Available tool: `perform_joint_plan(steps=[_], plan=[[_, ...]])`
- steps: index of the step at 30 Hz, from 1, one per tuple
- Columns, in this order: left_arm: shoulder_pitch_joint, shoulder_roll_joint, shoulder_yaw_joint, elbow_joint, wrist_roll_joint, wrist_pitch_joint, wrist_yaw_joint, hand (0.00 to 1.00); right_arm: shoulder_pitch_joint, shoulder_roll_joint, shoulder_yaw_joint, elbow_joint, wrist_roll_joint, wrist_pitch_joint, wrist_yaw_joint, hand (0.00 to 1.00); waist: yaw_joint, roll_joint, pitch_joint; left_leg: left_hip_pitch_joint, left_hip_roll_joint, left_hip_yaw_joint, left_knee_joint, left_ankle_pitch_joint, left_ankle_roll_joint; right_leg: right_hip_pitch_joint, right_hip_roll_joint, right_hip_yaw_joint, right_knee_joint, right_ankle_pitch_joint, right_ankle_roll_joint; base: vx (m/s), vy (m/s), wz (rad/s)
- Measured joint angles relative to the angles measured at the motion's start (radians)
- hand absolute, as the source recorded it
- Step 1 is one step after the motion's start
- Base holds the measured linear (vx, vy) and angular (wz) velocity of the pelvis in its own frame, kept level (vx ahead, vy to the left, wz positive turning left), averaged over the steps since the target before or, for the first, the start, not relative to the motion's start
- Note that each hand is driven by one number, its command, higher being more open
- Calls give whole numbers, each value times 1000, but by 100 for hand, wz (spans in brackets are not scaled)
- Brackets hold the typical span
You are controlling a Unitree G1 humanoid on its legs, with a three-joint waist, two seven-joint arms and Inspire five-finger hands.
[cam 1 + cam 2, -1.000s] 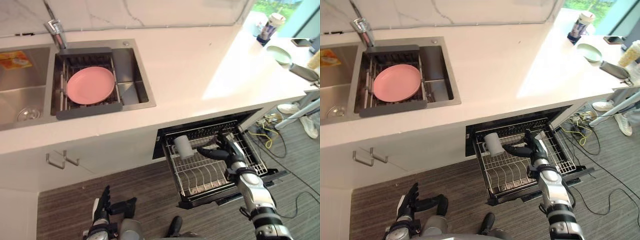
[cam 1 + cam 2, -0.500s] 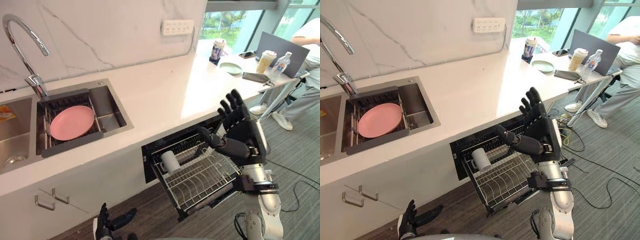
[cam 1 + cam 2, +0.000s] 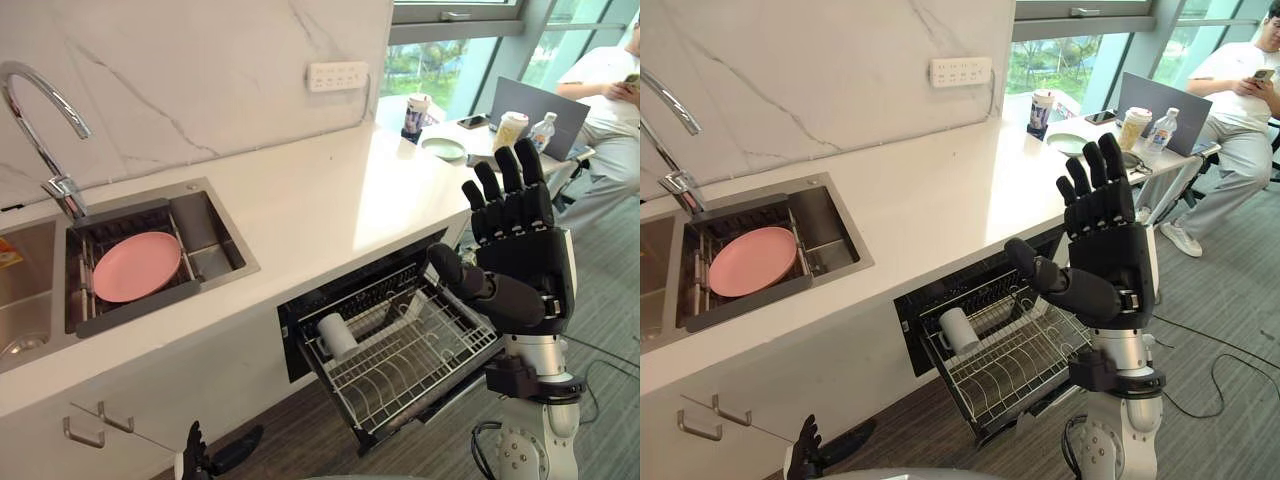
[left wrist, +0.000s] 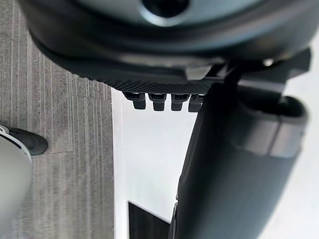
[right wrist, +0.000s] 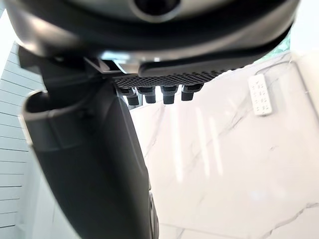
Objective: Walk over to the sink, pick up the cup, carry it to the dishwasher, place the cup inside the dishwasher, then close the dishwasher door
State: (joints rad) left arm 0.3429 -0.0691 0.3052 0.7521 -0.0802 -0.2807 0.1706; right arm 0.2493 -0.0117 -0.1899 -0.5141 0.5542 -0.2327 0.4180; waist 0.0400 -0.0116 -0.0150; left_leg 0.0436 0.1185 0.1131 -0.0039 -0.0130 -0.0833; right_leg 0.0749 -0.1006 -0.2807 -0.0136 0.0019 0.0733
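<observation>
Hanging low near the grey striped floor (image 3: 330, 440), the left hand (image 3: 192, 462) has its fingers straight and loose and holds nothing. The right hand (image 3: 520, 255) is raised high, with its back turned to the head camera. Its fingers (image 3: 500, 195) are straight and a little spread, the thumb stands out to the side, and it is empty.

Below this hand, on its thumb side, the silver wire rack (image 3: 420, 360) is pulled out from the dark dishwasher opening (image 3: 360, 285). The white cylindrical cup (image 3: 336, 335) lies on its side in the rack, at the end farthest from the right hand and well apart from it.

Beyond the thumb is the white stone counter (image 3: 320, 200). Further on the same side, the steel sink (image 3: 215, 235) holds a dark drying frame (image 3: 140, 310) with a round pink plate (image 3: 136, 266) on it. The curved chrome tap (image 3: 40, 110) stands behind the sink.

Past the fingertips, a white socket strip (image 3: 338, 76) sits on the marble wall. Further, at the counter's end, are a paper cup (image 3: 415, 113) and a pale green plate (image 3: 442, 147). Behind them are a grey laptop (image 3: 535, 105) and a seated person (image 3: 610, 90).
</observation>
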Motion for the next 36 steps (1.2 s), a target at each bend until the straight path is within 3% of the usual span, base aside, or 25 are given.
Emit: perform_joint_plan(steps=[3,5,6,7,8,9,10,11,12,13,14,15,19,22,24,27,29,32,34,36], plan=[[10,-2,0,-4,-18,-6,0,100,-3,-2,11,-30,12,4,0,100,14,5,6,-23,-11,-69,18,-16,16,27,-20,-94,44,-43,7,-20,-14,99],[28,-7,-3,-12,5,-20,-7,100,-15,-17,1,-43,11,6,-23,100,16,3,7,-49,23,101,46,-30,67,64,-45,-229,46,-60,15,4,-32,152],[30,-7,-1,-12,15,-26,-9,100,-25,-27,-2,-41,12,5,-29,100,16,-5,7,-63,26,138,51,-38,79,64,-55,-260,41,-61,15,6,38,140],[24,-6,-1,-15,24,-33,-12,100,-56,-43,-15,-22,14,-1,-33,100,17,-9,11,-109,52,206,185,-57,95,59,-78,-296,52,-65,17,15,164,120],[33,-8,-6,-6,36,-37,-20,100,-124,-88,-41,42,16,-4,-31,100,29,28,27,-168,87,277,387,-83,103,64,-85,-330,94,-79,32,10,186,116],[38,-8,-15,-3,44,-34,-22,100,-144,-105,-52,74,24,-9,-30,100,28,46,31,-185,87,285,405,-80,100,66,-88,-337,108,-83,31,-3,164,119],[49,-6,-26,-9,44,-33,-23,100,-166,-123,-71,124,37,-9,-28,100,23,51,31,-187,73,287,369,-70,93,58,-86,-321,110,-98,10,-112,72,156],[49,2,-32,-15,54,-31,-26,100,-190,-140,-105,181,44,-12,-26,100,7,48,22,-169,20,216,164,-8,44,41,-34,-291,59,-119,-39,-140,37,198],[26,20,-20,-3,71,-28,-41,100,-195,-134,-129,206,44,-14,-27,100,-13,18,17,-139,-32,199,23,68,74,41,-51,-346,18,-87,-26,-103,9,179],[23,27,-16,3,85,-26,-46,100,-209,-132,-143,227,43,-15,-28,100,-9,10,22,-133,-33,248,56,38,86,35,-62,-376,17,-71,9,23,22,134],[20,24,-19,6,110,-16,-56,100,-221,-134,-160,256,43,-9,-40,100,-5,17,24,-98,-31,306,48,10,68,28,-62,-416,37,-71,16,76,74,114],[30,18,-40,5,138,-14,-66,100,-221,-134,-184,264,41,-7,-58,100,-8,42,23,-67,-43,284,-49,61,51,30,-60,-458,67,-75,13,38,94,106],[26,66,-85,15,182,-13,-94,100,-238,-116,-184,267,40,3,-98,100,-8,28,26,-61,-60,231,-80,82,65,44,-72,-510,94,-75,11,-40,17,51],[12,82,-98,41,179,-12,-93,100,-253,-79,-158,268,40,3,-114,100,-19,25,30,-59,-66,239,-80,83,72,19,-98,-480,144,-75,11,-35,58,-8],[7,90,-98,51,175,-8,-96,100,-240,-54,-127,266,33,3,-115,100,-33,21,36,-51,-66,247,-80,80,80,-7,-110,-393,205,-76,10,-37,79,-16],[-29,128,-144,64,165,15,-106,100,-170,-30,-112,230,28,2,-115,100,-63,13,52,-40,-70,202,-81,72,104,-82,-122,-112,384,-101,-24,-46,74,43],[-66,154,-160,85,142,41,-115,100,-125,-24,-112,178,12,2,-124,100,-92,-5,64,-42,-88,148,-85,80,103,-96,-66,110,365,-157,-31,-44,13,74],[-68,167,-158,88,130,62,-129,100,-111,-33,-123,144,12,2,-133,100,-84,-32,45,-49,-114,145,-85,93,91,-35,-62,141,200,-164,-35,15,-36,14],[-68,166,-157,88,118,64,-134,100,-122,-40,-139,144,15,3,-133,100,-85,-30,47,-62,-113,151,-86,104,91,-28,-57,160,154,-163,-33,4,-64,-9],[-64,159,-144,88,100,64,-140,100,-118,-45,-173,146,25,13,-142,100,-85,-28,48,-67,-96,160,-88,116,79,-24,-40,166,131,-147,-7,-12,-112,-14]])
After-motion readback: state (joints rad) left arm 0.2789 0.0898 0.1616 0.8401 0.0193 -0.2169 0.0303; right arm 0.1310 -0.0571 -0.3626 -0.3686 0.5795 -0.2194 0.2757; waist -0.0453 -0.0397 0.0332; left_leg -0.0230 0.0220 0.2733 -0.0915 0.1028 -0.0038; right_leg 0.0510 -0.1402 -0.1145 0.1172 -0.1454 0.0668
